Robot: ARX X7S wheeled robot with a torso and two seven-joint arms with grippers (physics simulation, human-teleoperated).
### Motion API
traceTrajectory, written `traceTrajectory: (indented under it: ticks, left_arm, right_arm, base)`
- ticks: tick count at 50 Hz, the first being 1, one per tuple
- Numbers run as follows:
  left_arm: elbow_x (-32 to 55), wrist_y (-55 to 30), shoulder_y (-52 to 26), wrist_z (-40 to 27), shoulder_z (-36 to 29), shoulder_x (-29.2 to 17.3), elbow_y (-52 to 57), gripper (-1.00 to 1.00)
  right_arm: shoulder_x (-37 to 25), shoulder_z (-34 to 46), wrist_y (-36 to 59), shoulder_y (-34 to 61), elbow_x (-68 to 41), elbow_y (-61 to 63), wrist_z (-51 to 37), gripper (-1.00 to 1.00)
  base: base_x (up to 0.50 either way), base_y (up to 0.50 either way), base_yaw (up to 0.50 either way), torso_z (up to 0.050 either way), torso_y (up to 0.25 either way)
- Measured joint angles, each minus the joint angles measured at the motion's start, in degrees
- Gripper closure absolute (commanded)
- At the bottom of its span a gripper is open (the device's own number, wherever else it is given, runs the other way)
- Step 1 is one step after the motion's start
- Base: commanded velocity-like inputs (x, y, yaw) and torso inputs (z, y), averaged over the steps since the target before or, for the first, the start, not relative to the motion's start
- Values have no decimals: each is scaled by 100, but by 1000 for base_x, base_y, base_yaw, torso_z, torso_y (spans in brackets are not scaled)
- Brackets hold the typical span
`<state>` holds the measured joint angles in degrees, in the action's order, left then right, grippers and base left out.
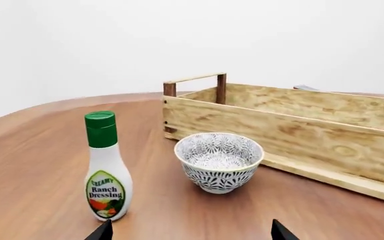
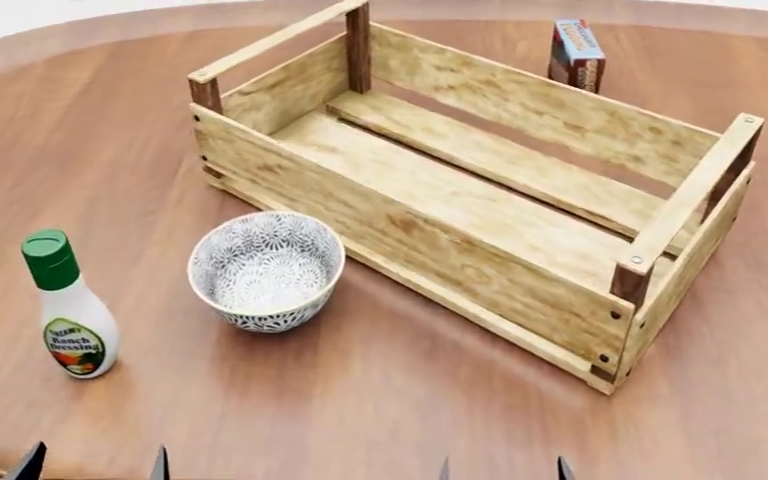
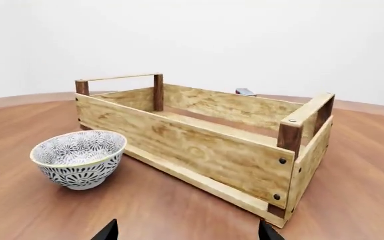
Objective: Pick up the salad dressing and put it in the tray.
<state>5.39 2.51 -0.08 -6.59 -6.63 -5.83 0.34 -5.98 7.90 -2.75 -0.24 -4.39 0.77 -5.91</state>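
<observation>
My left gripper (image 2: 93, 462) is hanging low at the near edge of the table (image 2: 77, 150), with only its two dark fingertips showing in the head view; they are standing apart with bare wood between them, so I am holding nothing there and the jaws are spread. My right gripper (image 2: 504, 467) is sitting the same way further to my right, tips parted and nothing between them.

The dressing (image 2: 67, 307) is standing upright on the table, just ahead of my left gripper and apart from it. In my left wrist view the bottle (image 1: 106, 167) is showing its green cap and a label reading Creamy Ranch Dressing, and it is rising just past one fingertip (image 1: 101, 231).

The bowl (image 2: 267, 270) is resting near the dressing on its right, not touching it. It is sitting just beside the long near wall of the tray (image 2: 398, 235); a thin gap seems to be separating them, though I cannot be sure from these angles.

The tray is lying at a slant across the middle of the table, open side up, its slatted floor bare. Dark posts are standing at its corners, with a rail across each short end.

A carton (image 2: 576, 55) is standing behind the tray's far wall; only a sliver of it is peeking over the slats in my wrist views.
</observation>
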Motion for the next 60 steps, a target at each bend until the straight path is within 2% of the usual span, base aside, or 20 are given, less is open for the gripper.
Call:
traceTrajectory:
  ticks: [9, 31, 51, 60]
  left_arm:
    - [-5, -115, -79, -90, -44, -98, 271, -100]
    - [602, -1326, -452, -316, 400, -525, 2240, -100]
    - [781, -1589, -531, -483, 463, -722, 2775, -100]
    - [812, -1582, -546, -531, 441, -771, 2794, -100]
  right_arm:
    - [-62, -26, 293, 130, 51, 296, -219, -100]
    - [-407, -549, 1825, 662, -448, 2250, -569, -100]
    - [-558, -723, 2215, 845, -714, 2785, -743, -100]
    - [-556, -809, 2122, 841, -907, 2778, -736, -100]
  base:
    - [500, 0, 0, 0, 0]
    - [500, 0, 0, 0, 0]
    - [500, 0, 0, 0, 1]
    - [69, 0, 15, 0, 0]
